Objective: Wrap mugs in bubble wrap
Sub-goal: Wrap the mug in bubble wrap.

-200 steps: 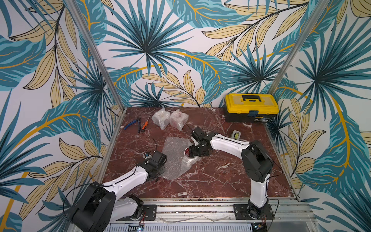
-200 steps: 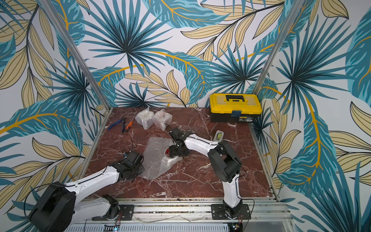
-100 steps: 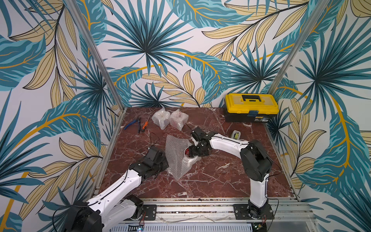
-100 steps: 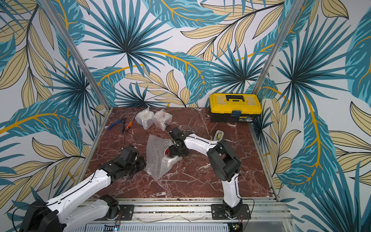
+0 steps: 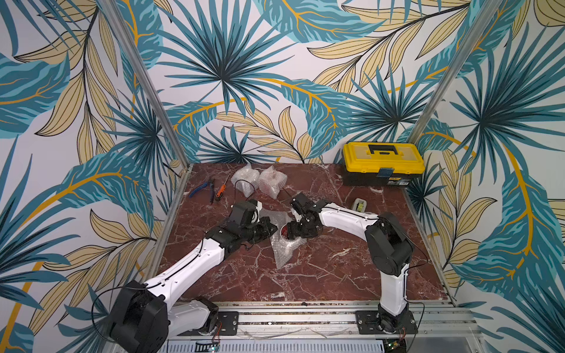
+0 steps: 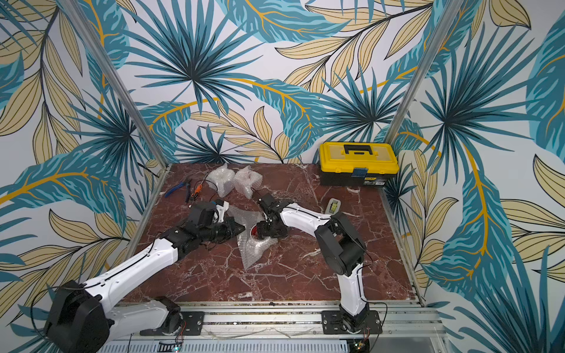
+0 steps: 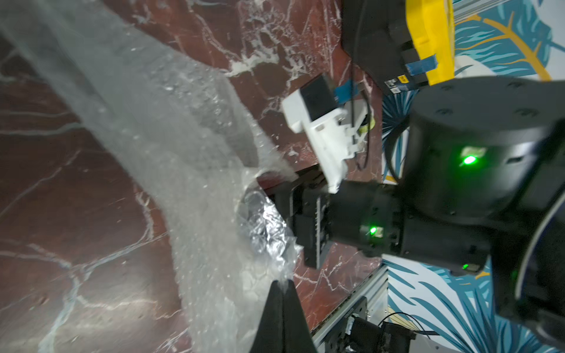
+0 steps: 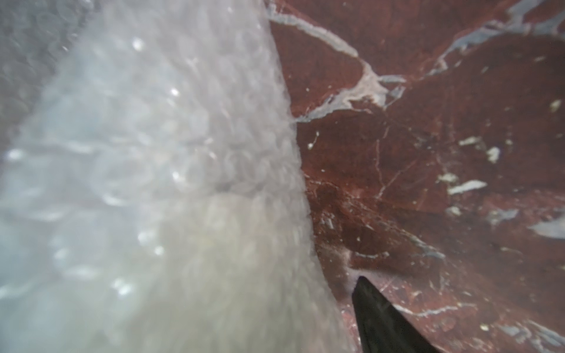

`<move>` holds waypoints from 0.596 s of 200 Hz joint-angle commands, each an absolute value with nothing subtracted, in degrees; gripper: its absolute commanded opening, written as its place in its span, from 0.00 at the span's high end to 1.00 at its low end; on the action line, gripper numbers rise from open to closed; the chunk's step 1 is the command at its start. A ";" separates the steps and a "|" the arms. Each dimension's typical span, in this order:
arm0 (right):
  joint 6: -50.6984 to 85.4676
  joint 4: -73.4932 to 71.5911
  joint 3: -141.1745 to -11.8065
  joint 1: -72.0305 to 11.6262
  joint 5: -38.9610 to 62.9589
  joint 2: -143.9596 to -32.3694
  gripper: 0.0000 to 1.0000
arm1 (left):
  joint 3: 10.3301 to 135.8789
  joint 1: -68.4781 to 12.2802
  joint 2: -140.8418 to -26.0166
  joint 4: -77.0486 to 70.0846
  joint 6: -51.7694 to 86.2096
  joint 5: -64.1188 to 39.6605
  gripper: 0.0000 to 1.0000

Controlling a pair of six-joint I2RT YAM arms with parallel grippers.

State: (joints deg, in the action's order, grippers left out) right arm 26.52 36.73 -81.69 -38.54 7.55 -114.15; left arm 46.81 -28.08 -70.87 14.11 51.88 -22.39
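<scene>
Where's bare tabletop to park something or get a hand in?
Free: front strip of table between left arm and right arm; back gap between the wrapped bundles and toolbox. Crowded: centre, where both arms meet over the bubble wrap; back left, pliers and screwdriver.

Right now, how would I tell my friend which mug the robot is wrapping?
Find the red marble table, then the crinkly bubble wrap sheet in its middle. The mug sits half covered there, its red inside peeking out, unlike the two fully wrapped bundles at the back.
</scene>
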 commanded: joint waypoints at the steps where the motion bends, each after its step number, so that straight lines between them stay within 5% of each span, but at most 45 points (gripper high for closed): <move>1: 26.43 38.04 -81.72 -38.51 9.11 -114.75 0.23 | 50.84 -28.31 -74.10 10.28 52.97 -23.92 1.00; 119: 27.37 36.37 -78.46 -35.99 9.62 -104.13 0.23 | 57.84 -29.68 -86.49 7.93 56.86 -19.17 1.00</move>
State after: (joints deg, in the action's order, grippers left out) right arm 26.76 36.05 -80.71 -36.40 10.70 -106.98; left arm 54.83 -28.53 -84.66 10.17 56.05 -20.27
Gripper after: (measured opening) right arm 0.773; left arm 0.048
